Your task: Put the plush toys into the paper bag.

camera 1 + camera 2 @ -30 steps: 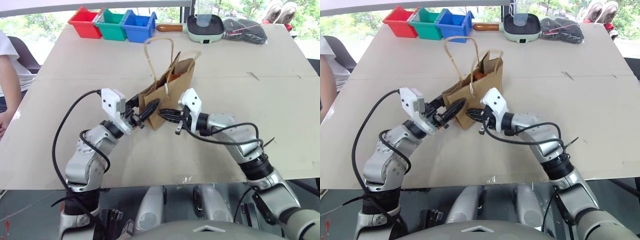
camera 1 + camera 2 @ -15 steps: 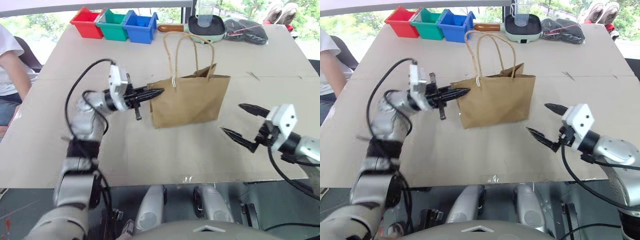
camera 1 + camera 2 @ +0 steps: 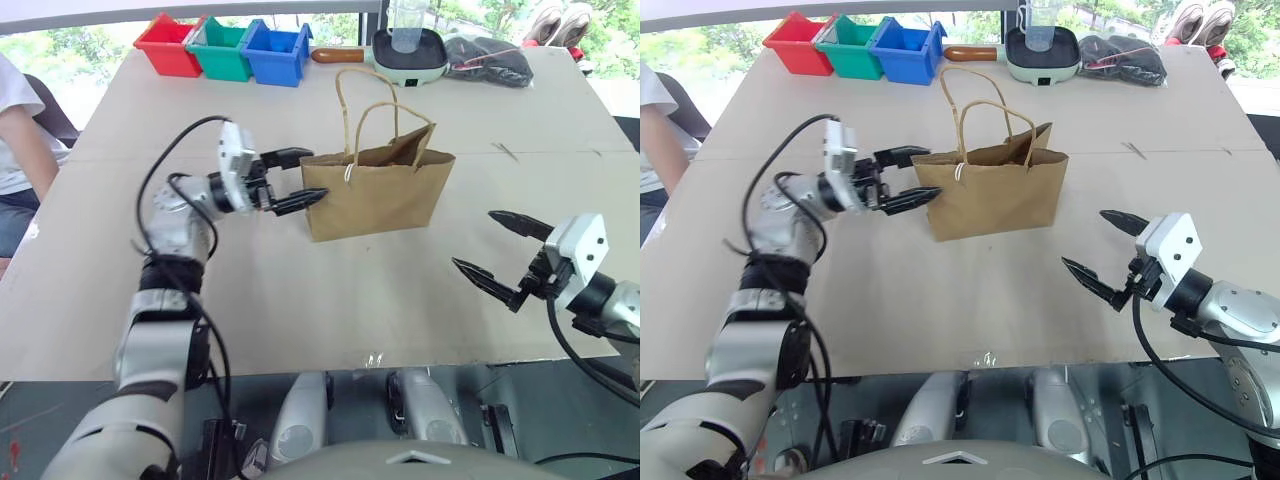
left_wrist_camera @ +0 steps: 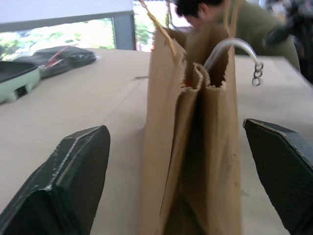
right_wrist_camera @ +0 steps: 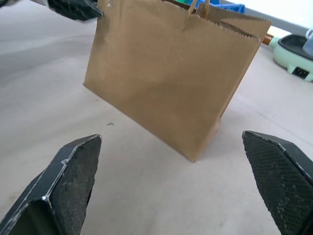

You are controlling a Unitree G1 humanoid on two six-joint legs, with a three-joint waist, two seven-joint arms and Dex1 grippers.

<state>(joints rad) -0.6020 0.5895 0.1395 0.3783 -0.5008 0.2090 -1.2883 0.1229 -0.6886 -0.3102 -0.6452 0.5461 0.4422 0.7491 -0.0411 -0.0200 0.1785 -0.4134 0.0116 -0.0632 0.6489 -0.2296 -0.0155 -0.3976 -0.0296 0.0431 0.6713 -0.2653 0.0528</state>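
Paper bag (image 3: 378, 192) stands upright on table (image 3: 300, 300). Left end effector (image 3: 300, 178) open at its side edge; right end effector (image 3: 488, 248) open, well apart.

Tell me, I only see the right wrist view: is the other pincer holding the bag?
Observer: No. The left pincer is open, with one finger on each side of the paper bag's narrow end.
Operator: Do the handles stick up?
Observer: Yes, both handles stand upright above the bag.
Operator: Is anybody there?
Observer: A person in a white shirt sits by the table's left side.
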